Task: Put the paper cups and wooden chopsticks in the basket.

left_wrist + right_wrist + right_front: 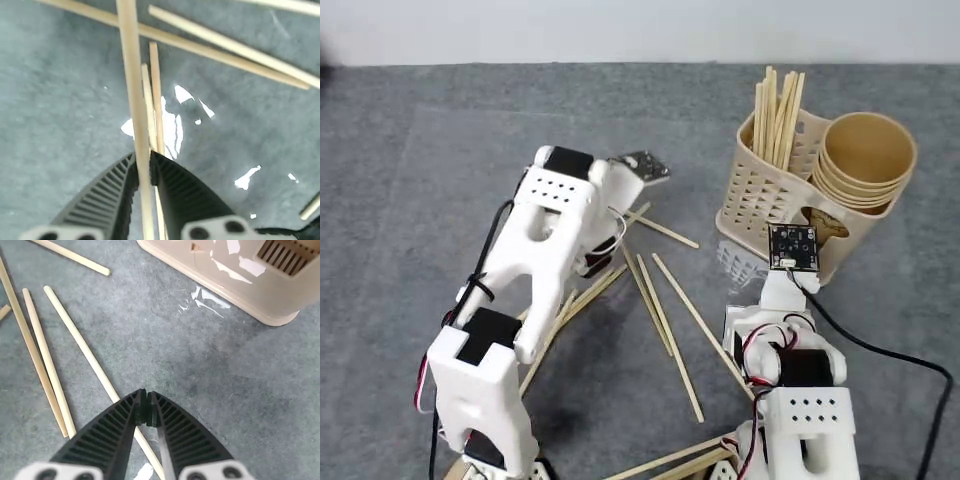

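Left wrist view, closest in: left gripper (142, 172) was pinching a held chopstick (131, 90) btwn its ribbed fingers (107, 192), the stick running straight out ahead of the tips. Under it, on the grey surface (60, 125), lay a thin pair (155, 95) side by side, approx. parallel to the held one. Farther out, two slanted sticks (225, 47) crossed the view. Couldn't tell whether the held chopstick was clear of the surface.

Right wrist view: right gripper (146, 410) was pressed together w/ nothing btwn the tips. A long stick (80, 345) lay flat, passing right under the gripper's tip. Near it lay two more sticks (42, 365), close together. Beyond them sat the basket (235, 282), its beige base on the surface and a slotted wall visible at the corner.

High view: the left arm (535, 265) stretched over the scattered loose chopsticks (665, 315), which lay on the surface btwn the arms. The right arm (795, 385) sat nearer the camera w/ its wrist just in front of the basket. A few near-edge sticks (670, 462) lay beside its base. At the far right the basket held stacked paper cups (865, 155) in its right part. An upright bundle (775, 105) of chopsticks stood in its left part, tips well above the rim.
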